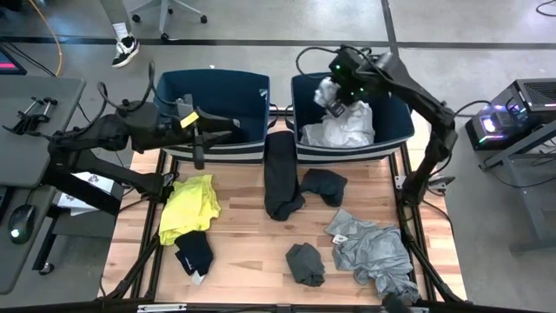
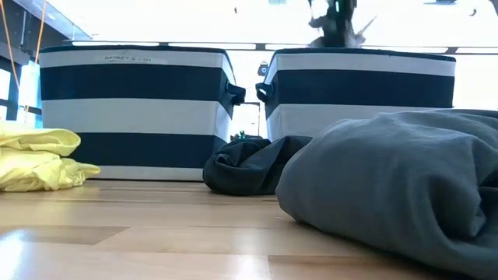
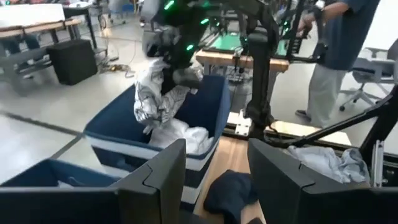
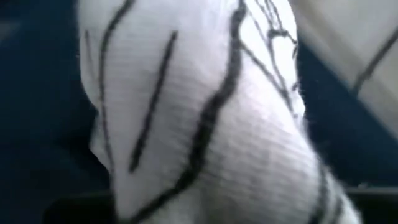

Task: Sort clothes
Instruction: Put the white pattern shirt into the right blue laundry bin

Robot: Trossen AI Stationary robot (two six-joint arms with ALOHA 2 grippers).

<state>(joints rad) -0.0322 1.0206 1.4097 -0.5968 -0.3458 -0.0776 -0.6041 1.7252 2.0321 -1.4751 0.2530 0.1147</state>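
Observation:
My right gripper [image 1: 337, 94] is above the right blue bin [image 1: 395, 130], shut on a white garment with dark line pattern [image 3: 154, 93]; that fabric fills the right wrist view [image 4: 205, 118]. White clothes [image 1: 343, 130] lie in that bin. My left gripper [image 3: 214, 177] is open and empty over the near rim of the left blue bin [image 1: 226, 143]. On the table lie a neon yellow garment [image 1: 189, 207], a dark navy one [image 1: 195, 252], a long black one [image 1: 282, 174], a dark one [image 1: 324, 185], a grey one [image 1: 306, 263] and a light grey one [image 1: 373, 252]. My right gripper holds the patterned garment by its upper part [image 3: 171, 74] from above; the fabric hides the fingers, so the kind of hold cannot be told. The garment hangs bunched and slack below the gripper, inside the right bin's opening. I cannot tell whether its lower end [image 3: 146, 124] touches the white clothes.
The two striped bins [image 2: 132, 109] [image 2: 358, 93] stand side by side at the table's far edge. A person [image 3: 339, 56] stands beyond the table's right side. Bare wood [image 1: 252, 252] shows between the garments.

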